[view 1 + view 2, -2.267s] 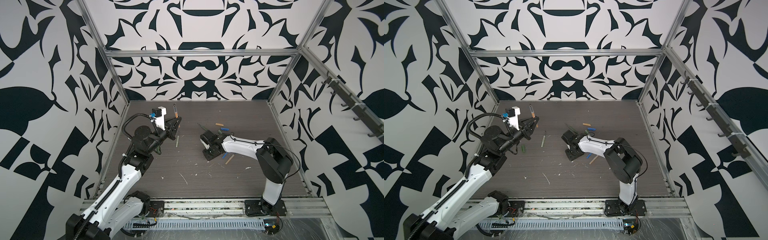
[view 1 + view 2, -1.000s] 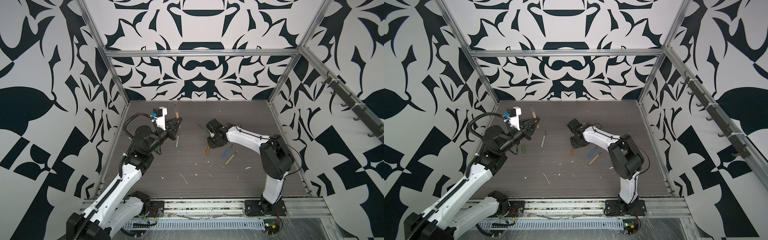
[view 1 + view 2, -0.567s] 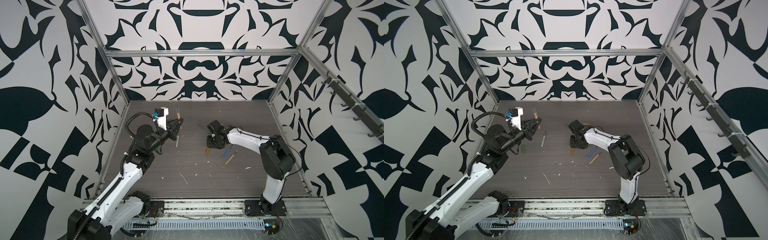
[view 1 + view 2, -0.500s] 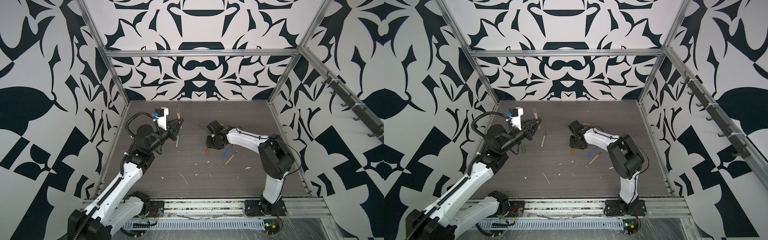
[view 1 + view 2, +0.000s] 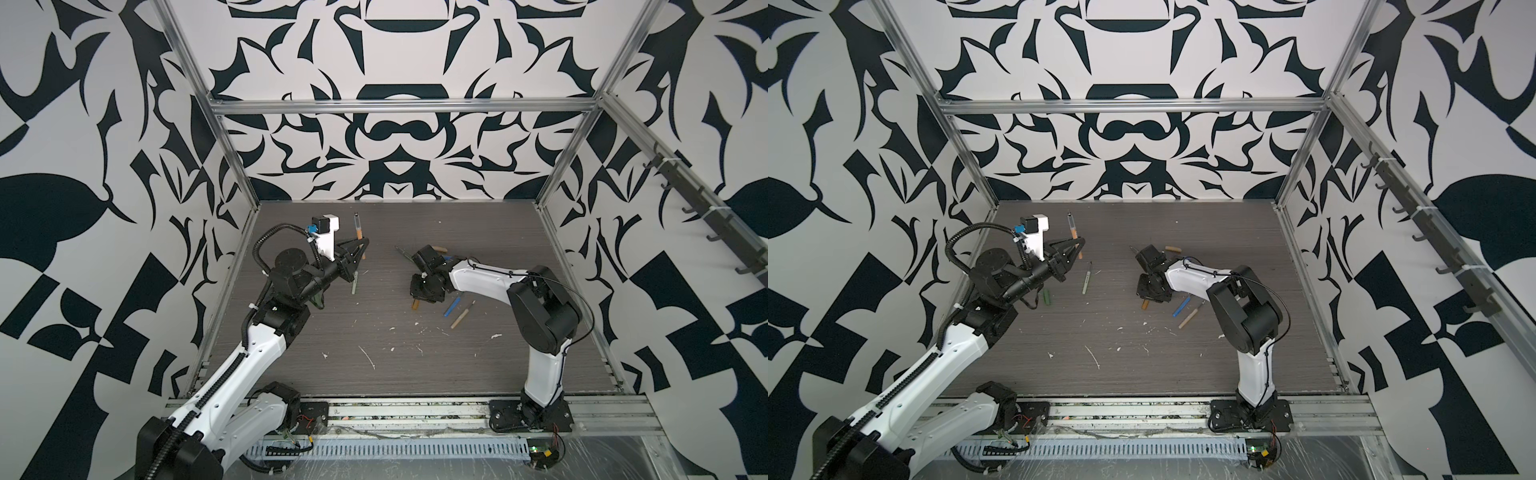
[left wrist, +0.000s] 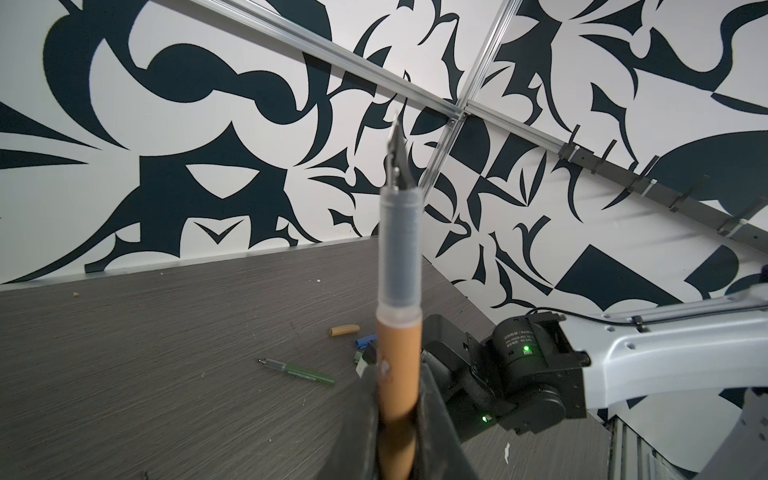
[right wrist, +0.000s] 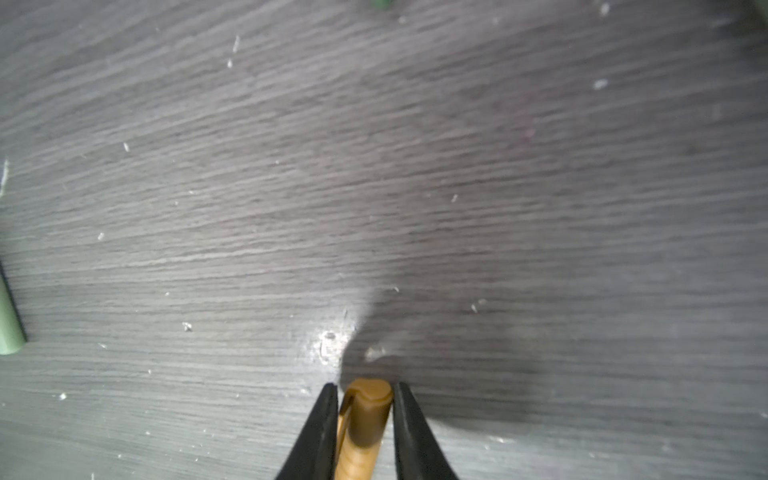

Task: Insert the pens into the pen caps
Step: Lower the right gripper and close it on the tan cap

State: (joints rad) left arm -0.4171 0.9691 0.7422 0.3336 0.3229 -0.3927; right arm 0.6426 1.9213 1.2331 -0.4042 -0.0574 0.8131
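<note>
You are holding the left gripper (image 6: 397, 374) clamped on the barrel of the ochre-brown stick pen (image 6: 398, 266). You are holding the right gripper (image 7: 365, 384) narrow, its black jaws sitting part open on either side of the short ochre-brown plastic cap (image 7: 365, 415), which is lying flat on the grey wood-grain table (image 7: 374, 187).

The pen is standing well apart from the right gripper, off toward the left arm's side and clear of the table. Its long axis is running roughly upright, with the dark nib pointing up.

The cap's long axis is lying along the tabletop, in line with the right gripper's jaws. Its rounded, clipped end is pointing away from the wrist, and its open mouth is hiding from view. The right arm is sitting nearer the cap. By my reading, the coming move is asking you to lift the cap, turn its mouth down toward the nib and line up the two axes.
</note>
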